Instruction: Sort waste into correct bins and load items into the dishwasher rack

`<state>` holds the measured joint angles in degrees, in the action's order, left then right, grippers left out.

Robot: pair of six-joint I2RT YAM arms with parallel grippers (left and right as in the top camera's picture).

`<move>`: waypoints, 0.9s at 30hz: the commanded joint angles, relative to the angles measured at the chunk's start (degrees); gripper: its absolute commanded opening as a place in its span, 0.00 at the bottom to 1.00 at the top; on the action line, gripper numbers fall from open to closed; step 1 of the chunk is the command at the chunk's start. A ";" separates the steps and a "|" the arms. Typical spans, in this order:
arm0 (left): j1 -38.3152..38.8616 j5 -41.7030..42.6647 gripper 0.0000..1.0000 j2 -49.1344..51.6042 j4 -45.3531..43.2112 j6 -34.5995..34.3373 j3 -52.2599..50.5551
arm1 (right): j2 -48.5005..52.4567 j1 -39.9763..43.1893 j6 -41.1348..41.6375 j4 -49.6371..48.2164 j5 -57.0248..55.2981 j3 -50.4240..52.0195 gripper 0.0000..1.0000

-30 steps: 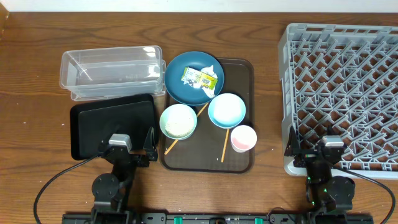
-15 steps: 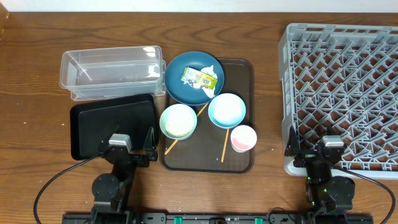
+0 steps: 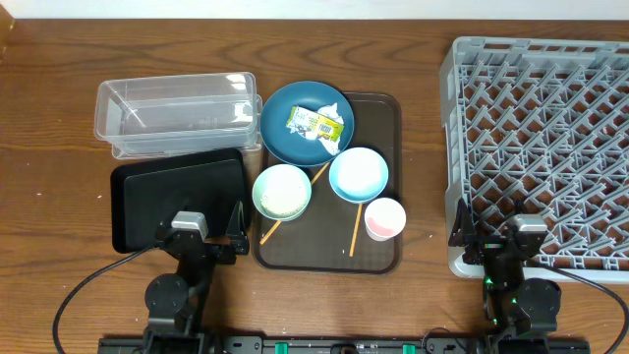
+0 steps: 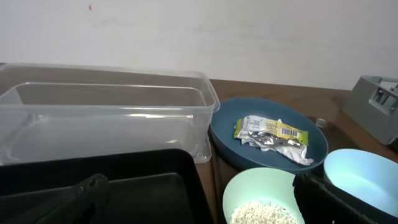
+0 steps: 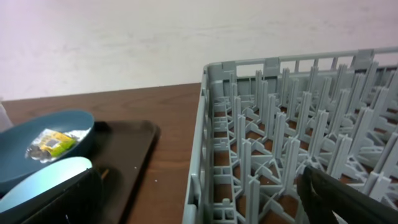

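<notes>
The dark blue plate (image 3: pixel 285 143) holds the yellow-green wrapper (image 3: pixel 313 122) and crumpled silvery foil (image 3: pixel 334 138). The mint-green bowl (image 3: pixel 282 177) holds rice grains (image 4: pixel 264 213). The light blue bowl (image 3: pixel 358 174), the pinkish cup (image 3: pixel 384 218) and the chopsticks (image 3: pixel 355 231) lie on the brown tray. The clear tub (image 3: pixel 175 116) and the black tray (image 3: pixel 177 192) are at the left. The grey rack (image 3: pixel 541 147) is at the right. My left gripper (image 3: pixel 201 234) is open and empty over the black tray's near edge. My right gripper (image 3: pixel 496 238) is open and empty at the rack's near left corner.
The brown serving tray (image 3: pixel 329 251) sits mid-table under the bowls and cup, with the plate overlapping its far left corner. Bare wooden table (image 3: pixel 425 147) shows between the brown tray and the rack. A pale wall (image 4: pixel 199 31) stands behind the table.
</notes>
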<state>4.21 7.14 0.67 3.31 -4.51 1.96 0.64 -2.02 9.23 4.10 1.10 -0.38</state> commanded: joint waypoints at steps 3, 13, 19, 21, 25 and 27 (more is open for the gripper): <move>-0.28 1.46 0.97 2.29 8.07 -3.15 5.27 | -0.24 -1.16 2.78 3.76 3.13 -3.67 0.99; -0.28 5.40 0.97 22.99 24.48 -3.26 26.53 | 12.96 -1.16 2.71 24.37 4.94 -22.60 0.99; -0.28 6.38 0.97 39.76 39.98 -3.23 42.97 | 27.21 -1.16 2.25 36.09 5.35 -35.43 0.99; -0.28 6.38 0.97 44.68 46.58 -3.23 48.30 | 31.98 -1.16 1.14 40.33 5.35 -39.47 0.99; -0.28 6.36 0.97 51.23 55.39 -3.21 55.36 | 40.68 -1.16 -3.30 47.43 4.92 -46.34 0.99; -0.28 6.38 0.97 52.92 57.05 -3.26 56.15 | 43.82 -1.16 -4.20 48.96 4.79 -48.24 0.99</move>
<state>4.19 13.13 51.88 58.81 -7.51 55.92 41.25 -2.02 8.40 51.92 5.96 -45.74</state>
